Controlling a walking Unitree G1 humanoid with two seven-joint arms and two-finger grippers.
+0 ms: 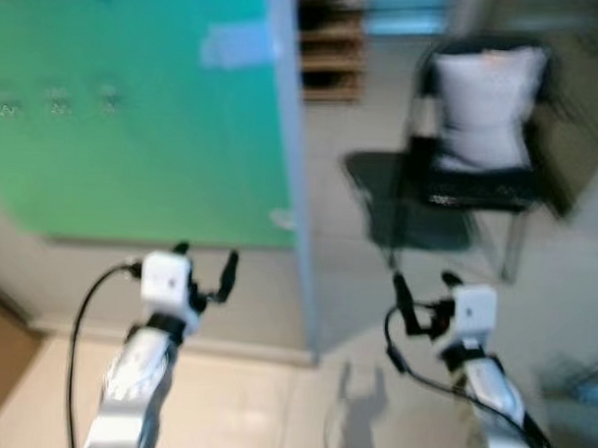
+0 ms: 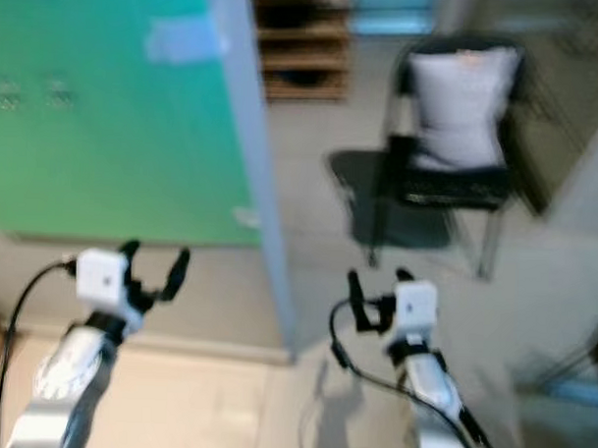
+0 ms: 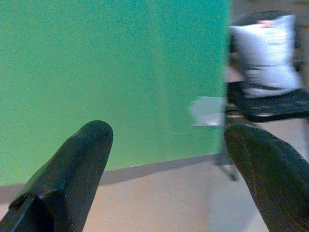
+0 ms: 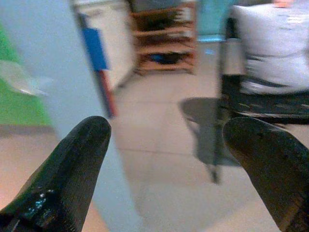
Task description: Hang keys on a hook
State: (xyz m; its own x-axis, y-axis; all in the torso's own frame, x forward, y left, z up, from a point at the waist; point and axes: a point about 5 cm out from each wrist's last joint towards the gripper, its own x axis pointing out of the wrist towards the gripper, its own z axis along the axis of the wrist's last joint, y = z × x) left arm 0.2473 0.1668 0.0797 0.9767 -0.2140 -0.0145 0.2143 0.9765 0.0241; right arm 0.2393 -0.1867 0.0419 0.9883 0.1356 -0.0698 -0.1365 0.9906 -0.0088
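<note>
Two claws released, keys unseen.
Left claw (image 1: pixel 205 263) is nearer the green wall (image 1: pixel 136 110) than right claw (image 1: pixel 422 290).

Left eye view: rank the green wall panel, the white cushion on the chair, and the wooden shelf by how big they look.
1. green wall panel, by far the largest.
2. white cushion.
3. wooden shelf, smallest, though it stands farther back and is partly cut off, so its true size is unsure.
</note>
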